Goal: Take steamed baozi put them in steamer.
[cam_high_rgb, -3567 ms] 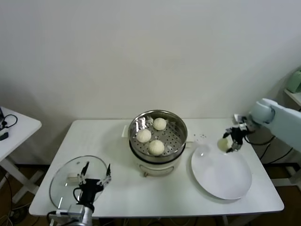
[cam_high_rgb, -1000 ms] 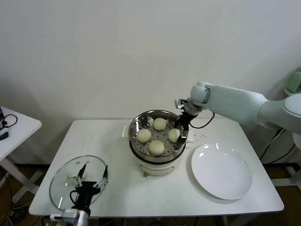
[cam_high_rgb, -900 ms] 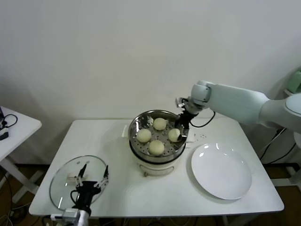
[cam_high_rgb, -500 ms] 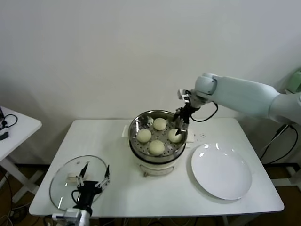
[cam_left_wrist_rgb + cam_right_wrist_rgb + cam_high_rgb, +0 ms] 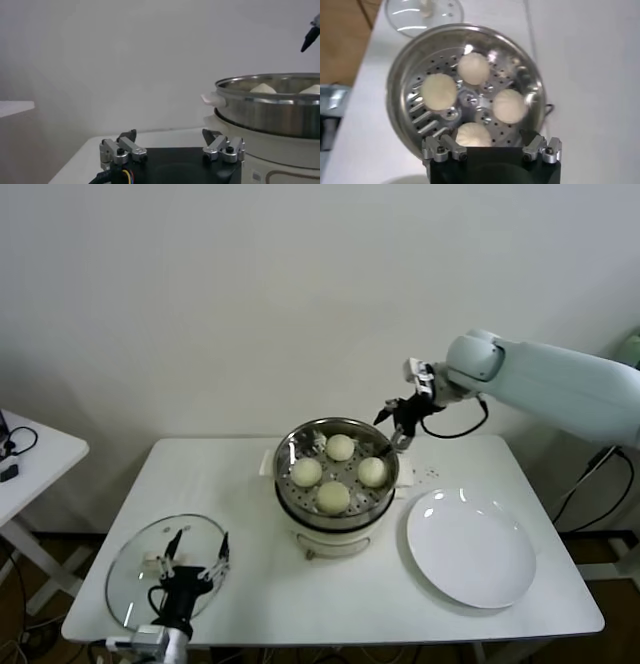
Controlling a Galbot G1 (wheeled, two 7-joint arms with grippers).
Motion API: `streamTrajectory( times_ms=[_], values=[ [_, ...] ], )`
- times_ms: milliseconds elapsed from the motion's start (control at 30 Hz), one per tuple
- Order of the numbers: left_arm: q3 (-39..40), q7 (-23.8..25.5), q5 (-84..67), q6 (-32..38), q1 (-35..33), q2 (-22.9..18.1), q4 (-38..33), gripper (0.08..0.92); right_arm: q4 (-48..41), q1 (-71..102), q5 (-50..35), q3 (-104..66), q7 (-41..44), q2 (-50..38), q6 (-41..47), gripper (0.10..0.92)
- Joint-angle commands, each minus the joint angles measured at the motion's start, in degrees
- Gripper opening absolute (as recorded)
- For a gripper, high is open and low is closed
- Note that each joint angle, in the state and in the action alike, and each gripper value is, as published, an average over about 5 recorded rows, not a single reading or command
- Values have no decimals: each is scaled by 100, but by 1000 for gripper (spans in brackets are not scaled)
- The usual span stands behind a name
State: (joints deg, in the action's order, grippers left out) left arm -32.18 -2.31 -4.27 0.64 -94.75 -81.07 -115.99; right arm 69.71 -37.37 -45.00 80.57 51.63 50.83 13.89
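Four cream-white baozi lie on the perforated floor of the steel steamer [image 5: 298, 444]: one at the back [image 5: 340, 447], one at the left [image 5: 306, 472], one at the right [image 5: 371, 472], one at the front [image 5: 333, 497]. My right gripper [image 5: 398, 424] hangs open and empty above the steamer's back right rim. Its wrist view looks down on the steamer [image 5: 400, 75] and all the baozi [image 5: 473, 68], with the gripper [image 5: 492, 146] open. My left gripper [image 5: 190, 569] is parked open low at the front left, seen also in its own view [image 5: 172, 144].
An empty white plate [image 5: 470, 549] lies right of the steamer. A round glass lid [image 5: 135, 569] lies at the table's front left, under my left gripper. The steamer sits on a white cooker base [image 5: 330, 536]. A white side table [image 5: 30, 454] stands at the far left.
My right gripper carried a baozi from the plate to the steamer, let it go at the right side, then rose back and to the right. The left arm stayed put.
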Motion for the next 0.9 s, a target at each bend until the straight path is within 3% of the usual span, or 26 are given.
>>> streamTrajectory(
  times_ms=[33,267,467,733,900],
  values=[
    [-3,11,-25,14,-11,-19,-69,823,1363,1736,796,-2407,-2075,-1606,-138,823],
    [-10,2,-24,20,-67,-9,-238,823,2195,4574,1086,-5501,-2826,-2322,-363,823],
    [28,-26,28,66,-157,2,-297,823,2571,6953,1371,-7574,-3512,-2401,-837,823],
    [-55,-16,16,16,-109,-58,-406,823,3102,9996,2056,-10515,-3656,-1104,-1264,823],
    [-120,3,20,30,-67,-78,-386,823,3364,10955,2350,-11503,-3542,-90,-1581,823]
  ],
)
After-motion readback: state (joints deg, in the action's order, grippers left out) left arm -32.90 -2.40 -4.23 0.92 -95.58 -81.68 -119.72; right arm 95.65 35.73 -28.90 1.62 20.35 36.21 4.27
